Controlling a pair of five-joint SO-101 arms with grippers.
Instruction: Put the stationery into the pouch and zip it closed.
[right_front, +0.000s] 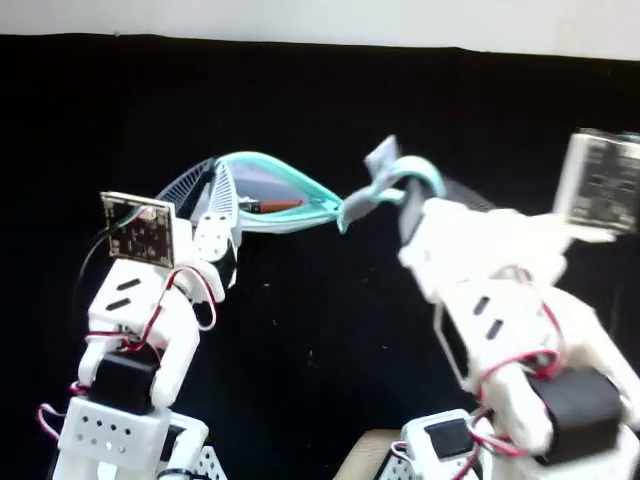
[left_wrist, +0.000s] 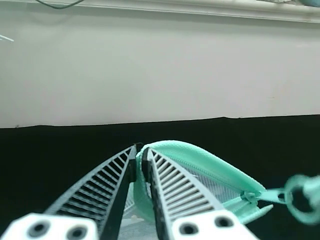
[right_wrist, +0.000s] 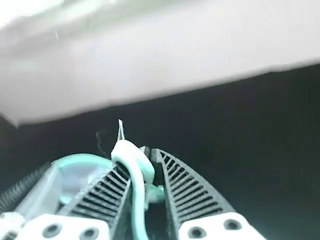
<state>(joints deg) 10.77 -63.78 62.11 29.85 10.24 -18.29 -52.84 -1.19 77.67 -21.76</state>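
Already an orange pen-like item (right_front: 272, 206) lies inside the teal pouch (right_front: 262, 186), held above the table (right_front: 330, 330) between the left gripper (left_wrist: 140, 154), pinched on its rim, and the right gripper (right_wrist: 148, 152), clamped on its pull loop (right_wrist: 131, 159), but the zip gapes unclosed, so zipping remains.

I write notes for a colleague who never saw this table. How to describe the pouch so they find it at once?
Start at the black table. Above it the pouch is held between the left gripper and the right gripper. Its mint-green zip edge sets it apart: all around is white or black.
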